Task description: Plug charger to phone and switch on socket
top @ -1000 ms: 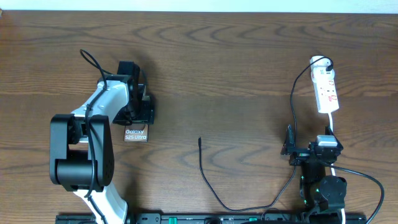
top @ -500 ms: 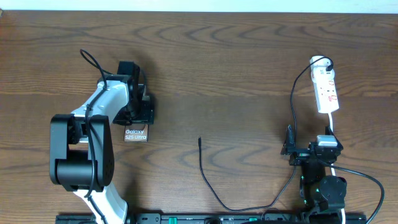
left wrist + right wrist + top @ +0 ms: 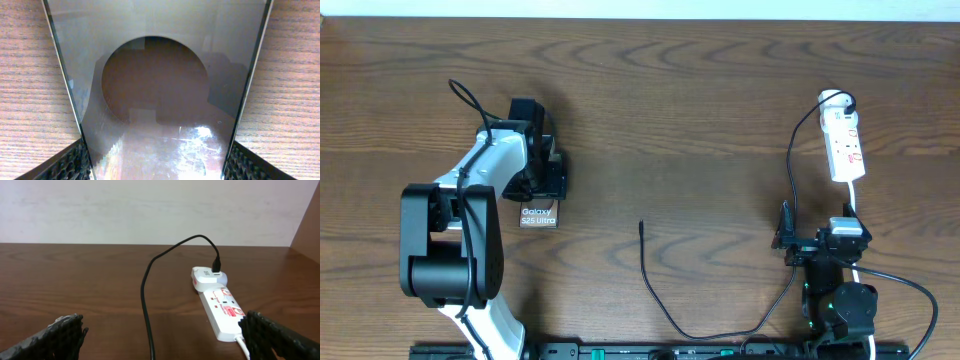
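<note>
Brown-glass phone point(image 3: 160, 75), well left of the socket point(image 3: 845, 145), sits between pads point(image 3: 65, 165) of the left gripper point(image 3: 157, 162), grip impossible to confirm; squeeze its long edges squarely, right gripper point(image 3: 165, 335) idling wide open near the socket.

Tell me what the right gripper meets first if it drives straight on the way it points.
Probably the charger cable, lying just ahead between the open fingers of the right gripper; the socket sits farther on, off to the right. Depth is unclear.
</note>
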Controlling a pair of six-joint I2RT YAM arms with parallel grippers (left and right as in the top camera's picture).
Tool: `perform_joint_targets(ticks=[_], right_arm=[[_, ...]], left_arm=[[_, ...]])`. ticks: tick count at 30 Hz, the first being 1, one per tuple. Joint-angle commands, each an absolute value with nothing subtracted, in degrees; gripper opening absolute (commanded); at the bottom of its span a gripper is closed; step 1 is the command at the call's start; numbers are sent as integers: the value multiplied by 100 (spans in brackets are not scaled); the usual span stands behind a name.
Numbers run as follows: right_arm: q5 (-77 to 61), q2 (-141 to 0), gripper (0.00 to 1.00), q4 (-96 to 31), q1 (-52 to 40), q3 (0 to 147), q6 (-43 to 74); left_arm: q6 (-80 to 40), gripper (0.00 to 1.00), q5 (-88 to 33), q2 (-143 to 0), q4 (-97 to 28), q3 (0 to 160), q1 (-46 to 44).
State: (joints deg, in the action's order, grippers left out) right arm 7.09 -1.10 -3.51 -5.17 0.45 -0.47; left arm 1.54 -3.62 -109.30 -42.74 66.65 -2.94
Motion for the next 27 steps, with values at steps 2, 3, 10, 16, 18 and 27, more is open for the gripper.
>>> perform_joint_targets(ticks=[2, 3, 10, 16, 18, 27], right_arm=[[696, -104, 99, -362, -567, 32, -91], [696, -104, 99, -362, -567, 30, -91], [698, -104, 99, -362, -567, 30, -91], [698, -104, 99, -362, -567, 30, -91], [698, -104, 99, -362, -567, 32, -91], [698, -104, 99, -362, -567, 32, -91]], left_arm=[[191, 74, -493, -11157, -4252, 6407, -292], [191, 74, -491, -11157, -4252, 6407, -292], [191, 70, -493, -11157, -4254, 6407, -292], [191, 67, -493, -11157, -4254, 6407, -292], [191, 65, -493, -11157, -4254, 6407, -292], [191, 61, -493, -11157, -4254, 6407, -292]])
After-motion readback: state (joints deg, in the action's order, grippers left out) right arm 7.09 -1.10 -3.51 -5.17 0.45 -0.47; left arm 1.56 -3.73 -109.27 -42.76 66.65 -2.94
